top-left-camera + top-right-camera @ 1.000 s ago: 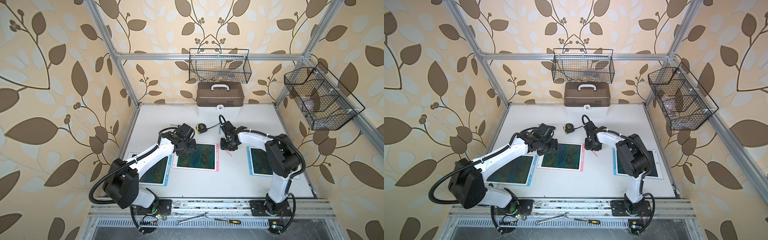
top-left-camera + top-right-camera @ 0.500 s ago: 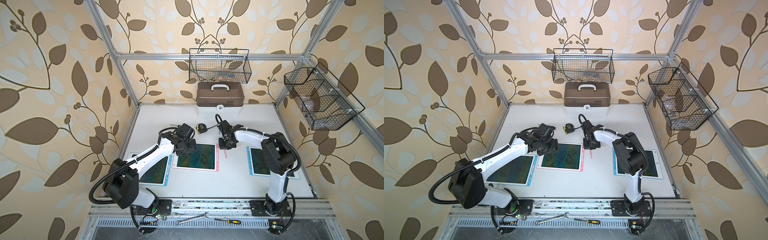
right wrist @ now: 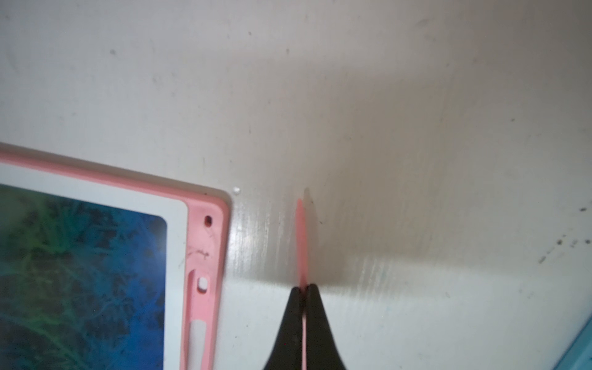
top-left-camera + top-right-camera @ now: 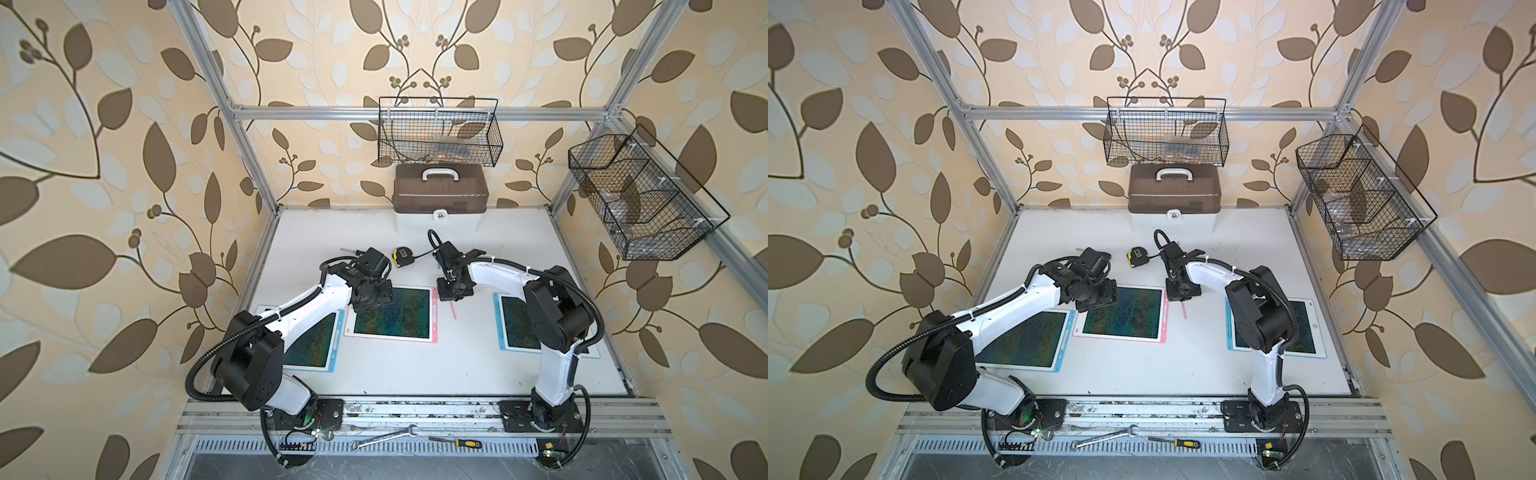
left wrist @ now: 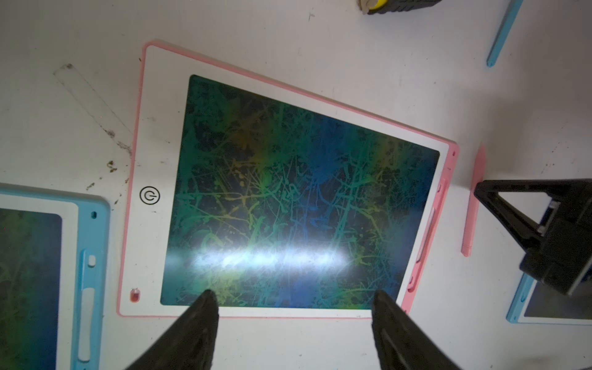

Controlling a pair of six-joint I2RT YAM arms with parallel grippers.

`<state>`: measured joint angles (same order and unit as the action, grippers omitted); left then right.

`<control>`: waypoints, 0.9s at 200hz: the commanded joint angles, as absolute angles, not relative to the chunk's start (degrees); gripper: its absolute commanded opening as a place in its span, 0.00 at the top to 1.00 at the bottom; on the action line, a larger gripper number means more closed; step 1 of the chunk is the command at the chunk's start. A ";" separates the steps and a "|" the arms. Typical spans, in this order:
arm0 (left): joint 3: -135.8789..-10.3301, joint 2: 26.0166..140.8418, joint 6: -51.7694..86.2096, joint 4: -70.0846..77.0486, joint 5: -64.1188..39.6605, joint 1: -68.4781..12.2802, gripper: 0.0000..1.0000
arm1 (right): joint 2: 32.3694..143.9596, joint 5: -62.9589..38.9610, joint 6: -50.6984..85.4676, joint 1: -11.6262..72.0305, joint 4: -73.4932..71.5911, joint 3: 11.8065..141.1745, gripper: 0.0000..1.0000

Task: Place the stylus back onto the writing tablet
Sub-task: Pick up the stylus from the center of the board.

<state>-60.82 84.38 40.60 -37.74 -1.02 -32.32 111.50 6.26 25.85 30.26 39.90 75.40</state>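
- I am at the grab step. My right gripper (image 3: 302,288) is pinched shut on the pink pen (image 3: 301,240).
- The pen is thin, and its pointy end sticks out past the fingertips.
- The pen is low by the white table (image 3: 416,96) (I cannot tell if it is off the table yet).
- It is just beside the pink tablet (image 3: 208,256), not on it. It is on the side with the long slot (image 3: 197,333) and points almost the same way as that edge.
- My left gripper (image 5: 293,296) is wide open and holds nothing. It hangs over the other side of the pink tablet, well apart from the pen.
- So the job has only just begun, I think. The pen is caught, but it is not yet back on the tablet.
- Next I should lift the pen a little, slide it sideways over the slot, keep it lined up with the slot, lower it, and then let go.
- I must go slowly, because a thin pen could twist in the grip.
- I must not mix it up with a blue tablet (image 5: 93,240) or the blue pen (image 5: 503,32). Pink goes with pink.
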 commanded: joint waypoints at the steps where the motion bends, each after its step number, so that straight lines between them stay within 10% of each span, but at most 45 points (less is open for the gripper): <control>1: -61.71 84.13 39.93 -38.06 -0.36 -32.79 0.24 | 113.21 5.91 25.05 30.94 44.12 75.23 0.98; 180: -60.27 83.08 40.78 -37.41 -0.12 -32.80 0.24 | 115.40 5.38 24.96 32.34 44.38 75.03 0.90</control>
